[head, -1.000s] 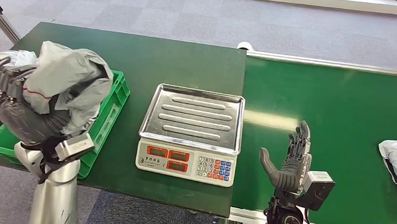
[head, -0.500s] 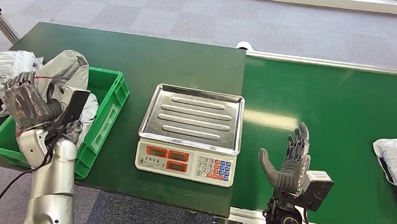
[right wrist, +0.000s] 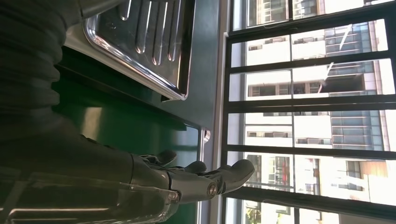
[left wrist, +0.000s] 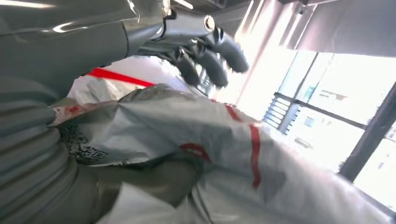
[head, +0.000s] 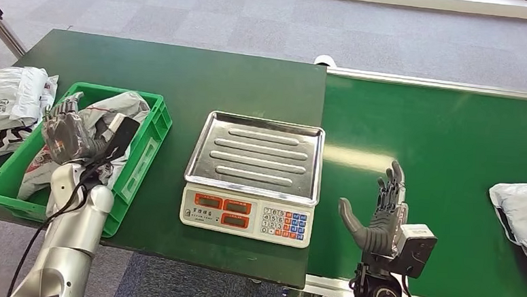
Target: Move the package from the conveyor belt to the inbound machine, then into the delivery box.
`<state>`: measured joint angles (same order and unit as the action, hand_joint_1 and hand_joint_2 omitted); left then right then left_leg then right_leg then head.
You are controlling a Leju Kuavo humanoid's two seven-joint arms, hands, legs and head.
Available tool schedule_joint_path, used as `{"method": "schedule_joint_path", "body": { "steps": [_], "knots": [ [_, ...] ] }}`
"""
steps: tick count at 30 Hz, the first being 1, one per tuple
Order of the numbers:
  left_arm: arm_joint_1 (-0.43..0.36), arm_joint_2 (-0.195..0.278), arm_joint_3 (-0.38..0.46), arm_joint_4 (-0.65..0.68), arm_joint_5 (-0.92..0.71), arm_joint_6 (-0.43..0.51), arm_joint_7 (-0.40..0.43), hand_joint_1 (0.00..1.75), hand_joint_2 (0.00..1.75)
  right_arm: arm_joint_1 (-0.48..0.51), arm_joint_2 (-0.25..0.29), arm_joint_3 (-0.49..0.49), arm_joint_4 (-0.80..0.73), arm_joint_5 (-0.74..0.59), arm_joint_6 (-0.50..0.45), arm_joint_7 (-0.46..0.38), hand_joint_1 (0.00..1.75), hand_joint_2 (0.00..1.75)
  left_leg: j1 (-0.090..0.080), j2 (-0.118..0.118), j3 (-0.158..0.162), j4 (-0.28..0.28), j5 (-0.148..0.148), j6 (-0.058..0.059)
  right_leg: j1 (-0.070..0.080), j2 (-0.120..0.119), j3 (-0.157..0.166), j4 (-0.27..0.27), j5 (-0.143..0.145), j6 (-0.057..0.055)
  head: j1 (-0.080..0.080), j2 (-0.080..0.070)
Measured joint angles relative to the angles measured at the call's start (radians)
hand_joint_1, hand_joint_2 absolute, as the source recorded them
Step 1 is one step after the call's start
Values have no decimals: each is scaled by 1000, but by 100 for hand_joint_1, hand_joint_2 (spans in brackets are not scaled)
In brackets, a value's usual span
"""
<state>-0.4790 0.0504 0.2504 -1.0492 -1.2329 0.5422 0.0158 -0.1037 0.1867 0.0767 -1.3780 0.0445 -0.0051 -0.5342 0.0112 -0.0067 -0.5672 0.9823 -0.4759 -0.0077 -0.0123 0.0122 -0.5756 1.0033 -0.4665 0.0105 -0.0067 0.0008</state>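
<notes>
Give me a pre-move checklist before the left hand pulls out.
1. Package inside the green box: ok.
2. Left hand released from the package: ok, fingers are open.
3. Scale tray empty: ok.
4. Right hand open and empty: ok.
5. Next package on the conveyor belt: ok, at the right edge.

The scale has a keypad with digits, and they can be read. The package carries a QR code; its print is unreadable.
</notes>
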Motion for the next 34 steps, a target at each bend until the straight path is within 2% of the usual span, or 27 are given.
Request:
{"method": "schedule_joint_path", "body": {
  "steps": [5,8,12,15,18,22,29,34],
  "knots": [
    [4,-2,-44,-8,209,36,-151,0,175,3,1,0,-1,1,2,0,0,175,0,0,0,0,0,0,0,0,0,0,0,0,0,0],
    [16,-12,-68,-41,325,95,-312,0,175,5,0,1,-1,0,3,0,0,175,0,-1,0,0,0,0,0,0,1,0,0,0,0,0],
    [62,-68,-65,-144,515,110,-580,0,175,4,0,6,-1,-7,4,-2,0,175,0,-1,0,0,0,0,0,0,1,0,0,0,0,0],
    [122,-120,-70,-245,682,110,-688,0,175,3,0,9,1,-13,4,-7,0,175,0,0,0,0,-1,0,0,0,0,0,0,0,0,0],
    [188,-160,-101,-358,786,110,-711,0,175,-1,-1,9,3,-15,4,-8,0,175,0,0,0,0,-1,0,0,0,0,0,0,0,0,0],
    [234,-190,-133,-449,813,110,-716,0,175,-7,-1,10,6,-15,4,-8,0,175,0,-1,0,0,-1,0,0,0,0,0,-1,0,0,0],
    [256,-208,-149,-507,820,110,-716,0,175,-8,-2,10,8,-15,4,-8,0,175,0,-2,0,0,-1,0,0,0,1,0,0,0,0,0],
    [282,-210,-180,-569,892,110,-716,0,175,-10,-2,11,10,-9,8,-14,0,175,0,-1,0,0,-1,0,0,0,1,0,0,0,0,0]
  ]
}}
